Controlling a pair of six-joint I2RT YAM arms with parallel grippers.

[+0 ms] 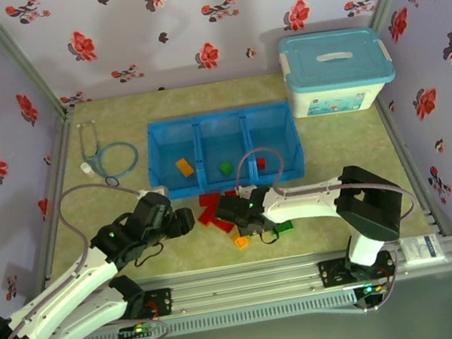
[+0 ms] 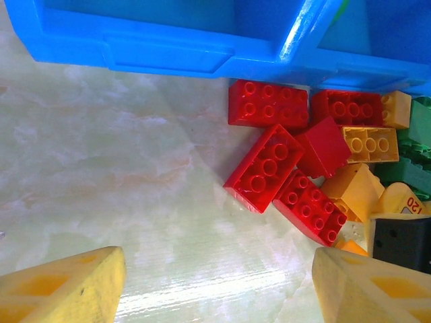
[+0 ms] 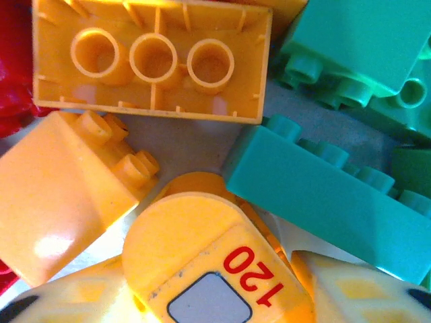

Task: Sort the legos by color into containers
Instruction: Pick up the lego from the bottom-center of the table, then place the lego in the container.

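Right jaws: gripping orange-yellow rounded plastic brick marked 120 [image 3: 202, 249], likely for lifting | left jaws: open, empty, probably held clear.

Your left claw [image 2: 219, 289] hangs above the pale table [image 2: 114, 175], yellow fingers [image 2: 67, 286] spread wide. Up right, red legos [image 2: 264, 168] heap against the blue tray [image 2: 168, 50] wall. Orange-yellow legos [image 2: 369, 143] and green legos [image 2: 417, 158] crowd just right, touching.
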